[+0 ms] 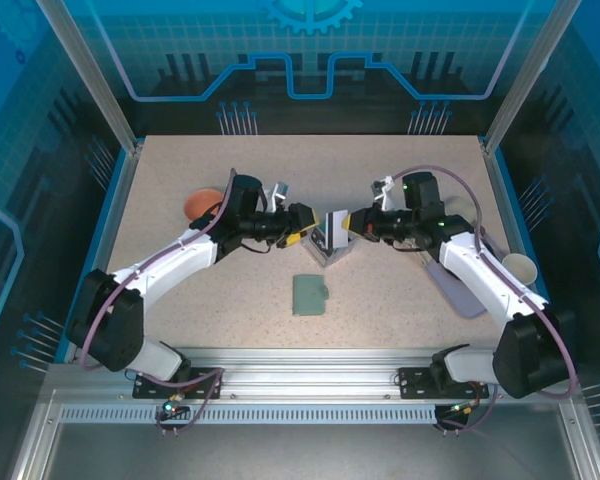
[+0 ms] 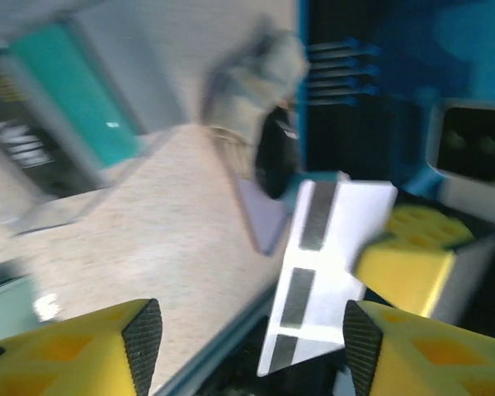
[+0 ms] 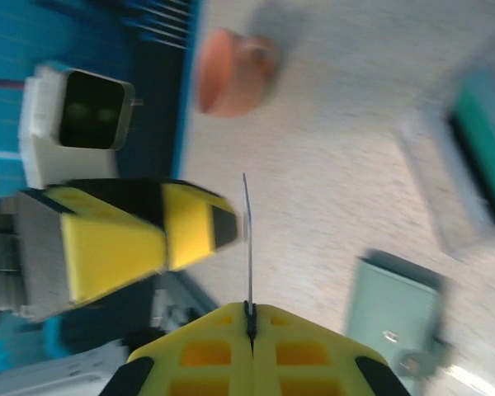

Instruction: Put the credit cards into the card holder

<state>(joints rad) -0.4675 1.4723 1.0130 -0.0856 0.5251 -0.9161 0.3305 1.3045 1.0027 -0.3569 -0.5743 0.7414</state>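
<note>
A whitish credit card (image 1: 332,224) hangs over the table's middle, pinched at one edge by my right gripper (image 1: 349,225), which is shut on it. In the right wrist view the card (image 3: 248,239) stands edge-on out of the closed right gripper (image 3: 250,318). My left gripper (image 1: 309,222) faces it from the left. Its jaws are open, and the grey-striped card (image 2: 326,247) sits just ahead of them close to the right fingertip (image 2: 359,342). The sage-green card holder (image 1: 308,294) lies shut and flat on the table, also seen as the card holder (image 3: 392,309).
A clear plastic box (image 1: 330,252) below the grippers holds a teal card (image 2: 78,99) and a dark card (image 2: 21,144). An orange cup (image 1: 200,204) sits at the left. A purple flat piece (image 1: 462,290) and a pale cup (image 1: 520,268) stand at the right.
</note>
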